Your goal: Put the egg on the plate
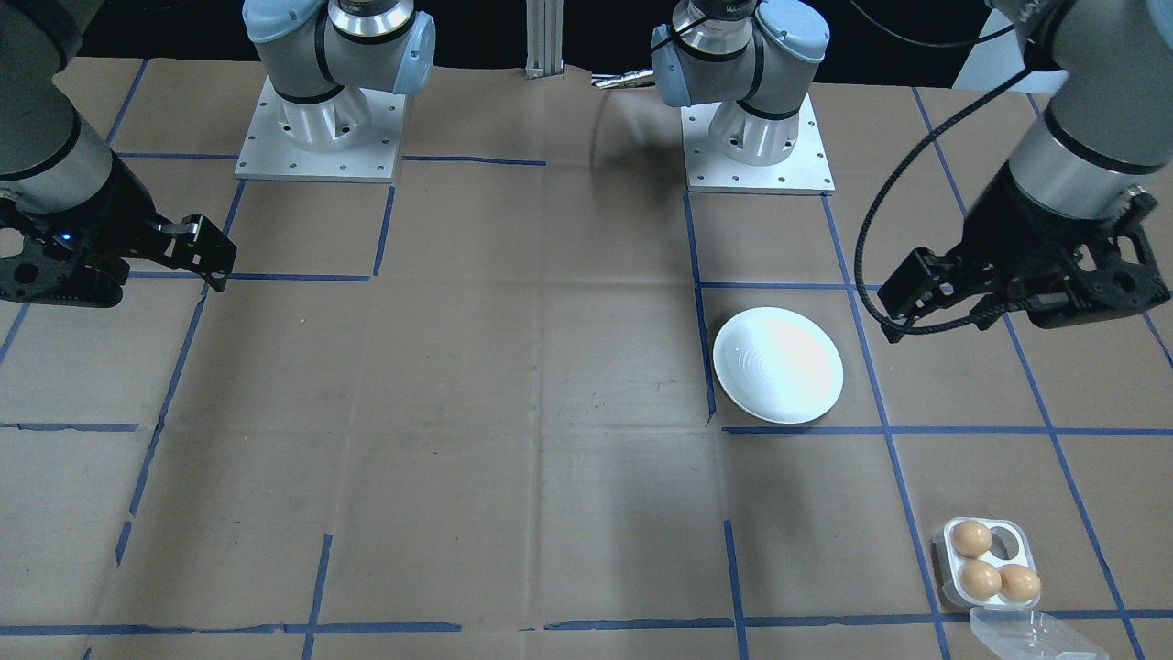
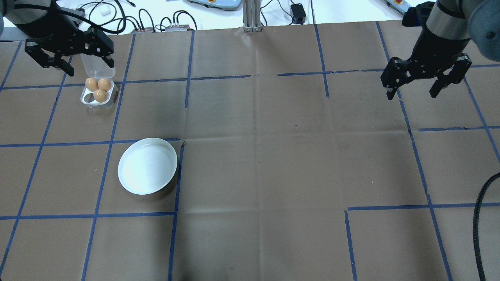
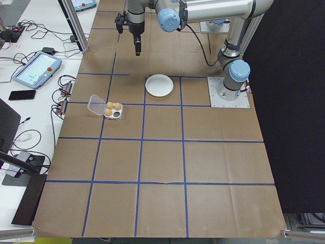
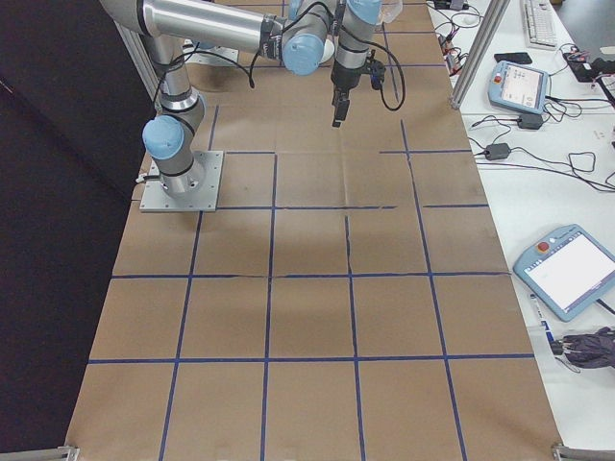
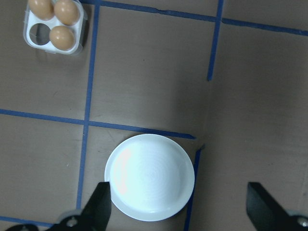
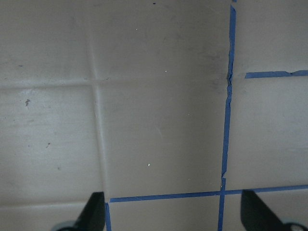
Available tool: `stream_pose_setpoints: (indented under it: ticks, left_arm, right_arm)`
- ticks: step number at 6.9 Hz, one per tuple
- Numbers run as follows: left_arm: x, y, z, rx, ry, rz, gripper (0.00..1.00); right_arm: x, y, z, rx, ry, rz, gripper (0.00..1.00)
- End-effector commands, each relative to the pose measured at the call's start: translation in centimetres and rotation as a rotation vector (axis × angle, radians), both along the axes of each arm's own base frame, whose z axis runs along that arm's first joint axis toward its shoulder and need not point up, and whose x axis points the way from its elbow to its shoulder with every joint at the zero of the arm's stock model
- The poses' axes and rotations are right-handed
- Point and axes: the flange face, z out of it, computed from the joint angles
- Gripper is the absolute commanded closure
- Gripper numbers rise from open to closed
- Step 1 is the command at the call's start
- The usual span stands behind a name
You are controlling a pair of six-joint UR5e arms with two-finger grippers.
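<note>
3 eggs (image 2: 98, 88) in tray (image 2: 86, 98), plate (image 2: 147, 166) bare, left gripper (image 2: 68, 52) and right gripper (image 2: 426, 82) both spread, aloft

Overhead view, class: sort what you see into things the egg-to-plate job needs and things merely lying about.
Needed: three brown eggs, egg tray, white plate, left gripper.

Lying about: clear tray lid, cables, idle right gripper.

You see the white plate (image 2: 147, 166) bare, three eggs (image 2: 98, 88) in their tray (image 2: 89, 100) beyond it, both grippers raised with jaws spread.
</note>
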Motion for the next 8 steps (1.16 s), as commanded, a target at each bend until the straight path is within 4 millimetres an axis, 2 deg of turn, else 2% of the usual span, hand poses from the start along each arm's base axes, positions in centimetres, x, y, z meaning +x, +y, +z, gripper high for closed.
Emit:
stream_pose_setpoints:
  ticks: [1,3,5,6,7,8]
  left_arm:
    - [5.2,-3.0,-0.5,-0.002,-0.011,-0.012,0.00]
    - [7.5,-5.8,-2.0,0.011,-0.016,-0.047,0.00]
    - [13.3,-7.2,-4.8,0.033,-0.021,-0.117,0.00]
    - [15.0,-8.0,-6.3,0.018,-0.033,-0.140,0.00]
    - [15.7,-9.5,-8.6,0.002,-0.042,-0.141,0.00]
    - [16.3,-10.8,-11.7,0.014,-0.038,-0.167,0.00]
  right_arm:
    - [0.0,0.0,0.0,0.000,0.001,0.000,0.00]
    - [0.0,0.0,0.0,-0.001,0.001,0.000,0.00]
    - [0.0,0.0,0.0,0.000,-0.001,0.000,0.00]
    - [0.0,0.0,0.0,0.000,-0.001,0.000,0.00]
    - [0.0,0.0,0.0,0.000,0.001,0.000,0.00]
    - [0.0,0.0,0.0,0.000,0.001,0.000,0.00]
